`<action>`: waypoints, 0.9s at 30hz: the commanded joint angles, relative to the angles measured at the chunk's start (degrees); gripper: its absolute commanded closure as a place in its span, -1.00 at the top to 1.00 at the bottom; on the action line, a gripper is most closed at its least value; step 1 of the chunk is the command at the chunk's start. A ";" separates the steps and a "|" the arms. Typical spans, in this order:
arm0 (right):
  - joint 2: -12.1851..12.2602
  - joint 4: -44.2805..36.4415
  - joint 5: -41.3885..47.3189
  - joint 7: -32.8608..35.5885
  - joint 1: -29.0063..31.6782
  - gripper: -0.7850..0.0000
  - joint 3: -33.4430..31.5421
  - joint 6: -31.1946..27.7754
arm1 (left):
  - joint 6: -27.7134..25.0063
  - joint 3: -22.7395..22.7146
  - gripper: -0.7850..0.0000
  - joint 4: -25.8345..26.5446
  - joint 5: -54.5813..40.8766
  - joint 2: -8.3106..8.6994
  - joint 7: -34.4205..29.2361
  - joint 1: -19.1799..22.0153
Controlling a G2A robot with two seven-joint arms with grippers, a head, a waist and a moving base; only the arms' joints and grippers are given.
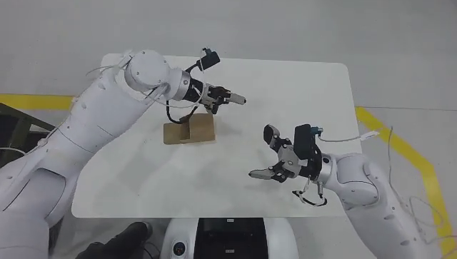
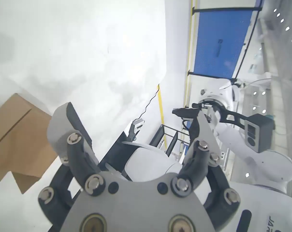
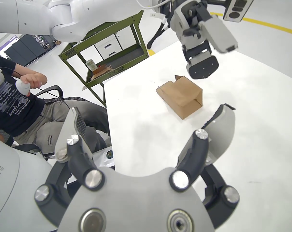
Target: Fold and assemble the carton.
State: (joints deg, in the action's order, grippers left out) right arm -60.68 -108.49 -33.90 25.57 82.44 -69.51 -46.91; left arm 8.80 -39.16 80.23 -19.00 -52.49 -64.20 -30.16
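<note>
The carton (image 3: 182, 95) lies on the table (image 3: 252, 121), just below and slightly behind the fingertips of the left gripper (image 3: 214, 57), whose jaws are spread and empty. The right gripper (image 3: 149, 113), likewise spread and empty, has the carton ahead of its fingertips, well apart. The left gripper is nearer. The carton's long axis runs obliquely to the right gripper's line; its part-folded end points toward that gripper.
</note>
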 commanded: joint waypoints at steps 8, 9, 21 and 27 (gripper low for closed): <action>-1.25 0.27 -4.16 1.30 -4.48 1.00 7.47 8.70 | -12.42 -15.93 1.00 -2.00 -5.24 5.53 0.61 -12.41; -1.48 -0.01 -5.26 1.00 -4.70 1.00 8.53 10.34 | -13.45 -17.43 1.00 -2.30 -6.02 5.96 0.37 -13.56; -5.55 4.66 -17.07 -4.06 -12.17 1.00 22.89 25.02 | -31.17 -31.25 1.00 -4.57 -4.62 9.33 -0.31 -21.92; -6.90 7.87 -14.88 -7.40 -14.15 1.00 24.82 26.25 | -41.55 -37.22 1.00 -4.81 1.69 10.66 2.47 -25.72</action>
State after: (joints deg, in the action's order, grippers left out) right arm -67.43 -101.08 -49.49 18.47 68.49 -44.77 -20.72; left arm -30.79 -75.24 75.48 -18.39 -42.06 -62.27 -55.01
